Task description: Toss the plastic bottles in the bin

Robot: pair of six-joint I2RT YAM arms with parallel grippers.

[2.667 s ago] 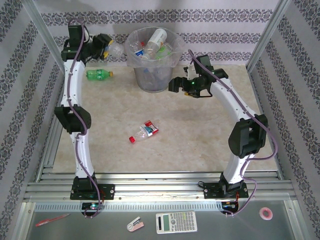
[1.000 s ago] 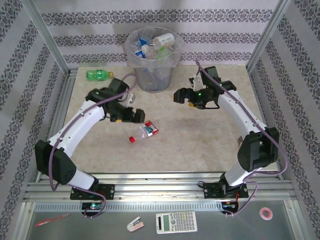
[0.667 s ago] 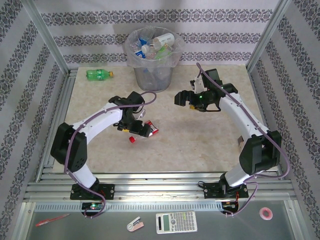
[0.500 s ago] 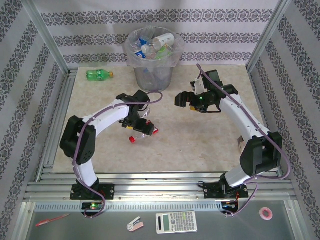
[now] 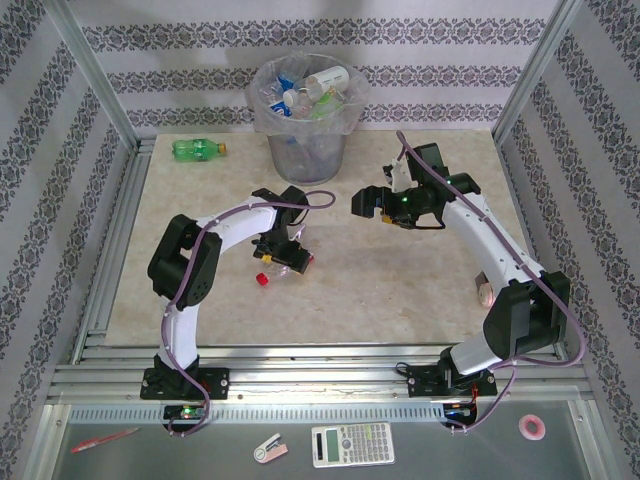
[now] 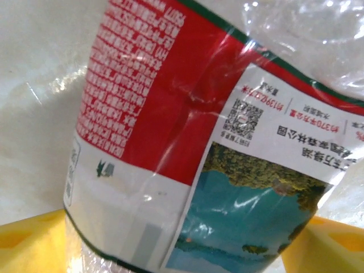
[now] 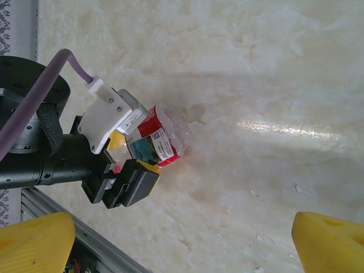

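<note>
Left tool [image 7: 136,157] around red-labelled bottle [image 7: 162,136], grip unclear; right tool [image 5: 362,203] gaping; marbled table [image 5: 400,285]; patterned walls [image 5: 450,40].

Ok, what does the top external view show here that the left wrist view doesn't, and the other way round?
Top external adds the bin, stuffed with bottles, a green bottle lying near the left rail, and the right arm's open jaws above the table. Left wrist adds the label's small print and code square, with yellow fingertips at either side. Both show the red-labelled bottle lying between the left arm's jaws.
</note>
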